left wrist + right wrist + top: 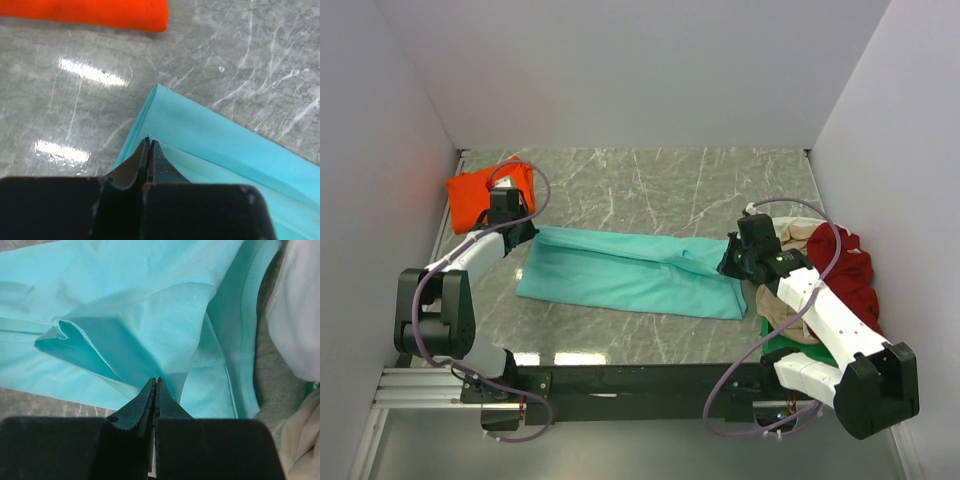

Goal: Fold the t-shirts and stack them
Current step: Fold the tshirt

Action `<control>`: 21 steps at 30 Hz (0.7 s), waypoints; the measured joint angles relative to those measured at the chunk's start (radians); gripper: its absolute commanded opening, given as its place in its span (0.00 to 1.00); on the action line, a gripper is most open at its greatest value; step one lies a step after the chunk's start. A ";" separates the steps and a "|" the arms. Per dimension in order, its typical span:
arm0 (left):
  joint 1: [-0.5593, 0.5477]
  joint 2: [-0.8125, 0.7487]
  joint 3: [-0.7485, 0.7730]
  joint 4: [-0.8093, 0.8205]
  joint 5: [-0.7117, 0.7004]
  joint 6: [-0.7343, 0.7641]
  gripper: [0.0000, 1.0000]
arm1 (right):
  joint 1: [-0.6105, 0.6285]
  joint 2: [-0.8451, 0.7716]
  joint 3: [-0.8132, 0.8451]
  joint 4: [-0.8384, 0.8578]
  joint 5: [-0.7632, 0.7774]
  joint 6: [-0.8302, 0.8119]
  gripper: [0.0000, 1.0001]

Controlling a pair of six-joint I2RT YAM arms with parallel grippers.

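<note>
A teal t-shirt lies folded into a long band across the middle of the marble table. My left gripper sits at the band's far left corner, jaws shut on the top layer's edge. At the right end my right gripper is shut on a pinch of the same teal t-shirt, which rises in a tent to the fingertips. An orange t-shirt lies folded at the far left, beyond the left gripper, its edge along the top of the left wrist view.
A heap of t-shirts lies at the right edge under the right arm: dark red, white, beige and a bit of green. White walls close in the table on three sides.
</note>
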 measured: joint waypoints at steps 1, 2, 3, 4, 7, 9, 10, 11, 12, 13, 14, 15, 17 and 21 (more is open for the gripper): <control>0.000 -0.008 -0.010 0.003 -0.001 -0.004 0.01 | 0.004 -0.006 -0.006 -0.005 0.006 0.002 0.00; 0.000 -0.015 -0.019 0.003 -0.002 -0.005 0.00 | 0.006 -0.012 -0.012 -0.007 0.010 0.003 0.00; 0.000 -0.022 -0.029 0.005 -0.003 -0.008 0.00 | 0.008 -0.018 -0.016 -0.010 0.014 0.003 0.00; 0.000 -0.027 -0.040 0.006 -0.004 -0.010 0.00 | 0.011 -0.024 -0.020 -0.011 0.018 0.003 0.00; 0.000 -0.043 -0.066 0.004 -0.013 -0.023 0.01 | 0.013 -0.039 -0.038 -0.010 0.029 0.007 0.00; 0.000 -0.054 -0.080 0.002 -0.019 -0.031 0.03 | 0.013 -0.041 -0.054 -0.009 0.034 0.010 0.00; 0.000 -0.060 -0.086 0.000 -0.022 -0.035 0.06 | 0.014 -0.041 -0.061 -0.008 0.035 0.010 0.00; 0.000 -0.065 -0.092 -0.001 -0.025 -0.040 0.09 | 0.015 -0.040 -0.067 -0.009 0.036 0.011 0.00; 0.000 -0.072 -0.100 -0.002 -0.029 -0.047 0.14 | 0.018 -0.040 -0.074 -0.007 0.037 0.014 0.00; 0.000 -0.079 -0.107 -0.003 -0.034 -0.053 0.28 | 0.024 -0.040 -0.080 -0.006 0.037 0.017 0.00; 0.000 -0.086 -0.113 -0.008 -0.041 -0.055 0.34 | 0.031 -0.039 -0.085 -0.007 0.038 0.018 0.10; 0.000 -0.093 -0.116 -0.012 -0.048 -0.061 0.39 | 0.040 -0.038 -0.090 -0.005 0.038 0.020 0.19; 0.000 -0.116 -0.124 -0.025 -0.069 -0.074 0.58 | 0.061 -0.037 -0.098 -0.006 0.037 0.026 0.39; 0.000 -0.207 -0.126 -0.051 -0.094 -0.090 0.66 | 0.111 -0.044 -0.106 -0.014 0.039 0.018 0.47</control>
